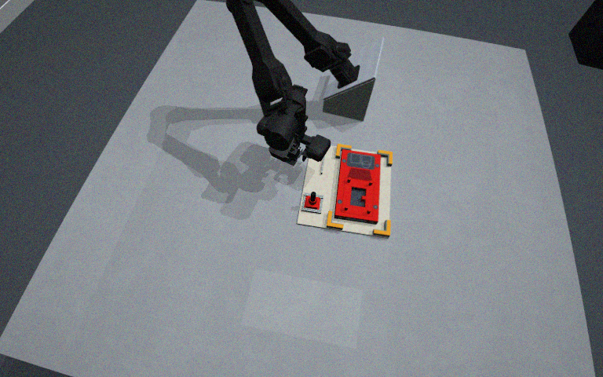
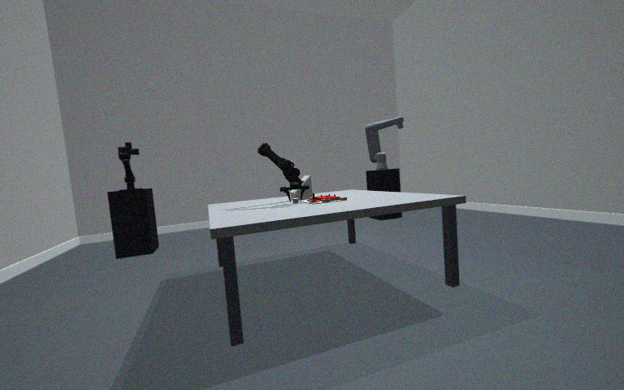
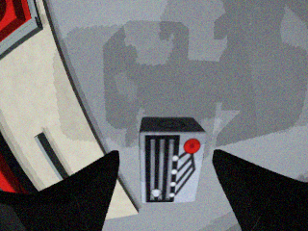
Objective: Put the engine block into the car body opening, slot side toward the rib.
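Observation:
The engine block [image 3: 159, 168] [image 2: 295, 200] is a small pale block with dark stripes and a red disc on one face. It stands upright at or near the table top, just beside the cream board. My gripper [image 1: 301, 153] [image 2: 295, 197] [image 3: 166, 156] is open. Its fingers stand on either side of the block, with a gap on both sides in the wrist view. The red car body [image 1: 372, 191] [image 3: 10, 173] lies flat on the board. Its rectangular opening [image 1: 356, 196] is empty, and a small red rib [image 1: 363, 198] juts in from one side. The slot side cannot be made out.
The cream board [image 1: 313, 180] [image 3: 29, 96] carries orange corner brackets [image 1: 333, 221] around the car body. A black shifter on a red base [image 1: 312, 202] stands at its near left, and a thin slot [image 1: 321, 166] lies behind it. A grey wedge-shaped stand [image 1: 351, 102] is behind the board.

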`<state>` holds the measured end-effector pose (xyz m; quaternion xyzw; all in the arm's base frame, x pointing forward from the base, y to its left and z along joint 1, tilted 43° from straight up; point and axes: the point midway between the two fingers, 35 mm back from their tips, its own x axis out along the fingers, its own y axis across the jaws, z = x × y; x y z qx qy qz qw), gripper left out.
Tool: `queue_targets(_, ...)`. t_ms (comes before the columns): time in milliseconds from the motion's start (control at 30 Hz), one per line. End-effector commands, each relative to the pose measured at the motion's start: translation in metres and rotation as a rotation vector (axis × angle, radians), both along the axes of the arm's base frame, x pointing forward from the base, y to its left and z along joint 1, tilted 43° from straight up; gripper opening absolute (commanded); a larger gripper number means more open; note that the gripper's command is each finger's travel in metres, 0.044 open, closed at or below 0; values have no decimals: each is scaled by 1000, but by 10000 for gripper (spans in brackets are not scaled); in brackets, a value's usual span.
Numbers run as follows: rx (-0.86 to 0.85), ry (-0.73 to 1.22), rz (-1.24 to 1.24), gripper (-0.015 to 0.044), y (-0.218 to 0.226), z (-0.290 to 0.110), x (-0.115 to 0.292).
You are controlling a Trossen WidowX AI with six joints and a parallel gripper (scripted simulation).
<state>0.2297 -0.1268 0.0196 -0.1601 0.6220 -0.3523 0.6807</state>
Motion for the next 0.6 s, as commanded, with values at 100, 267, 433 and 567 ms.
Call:
queue_targets(100, 1, 0, -1, 440, 0, 0, 0)
queue_targets(267, -1, -1, -6, 440, 4, 4, 0)
queue_targets(433, -1, -2, -8, 440, 18, 19, 1)
queue_targets(567, 0, -2, -8, 440, 29, 31, 2)
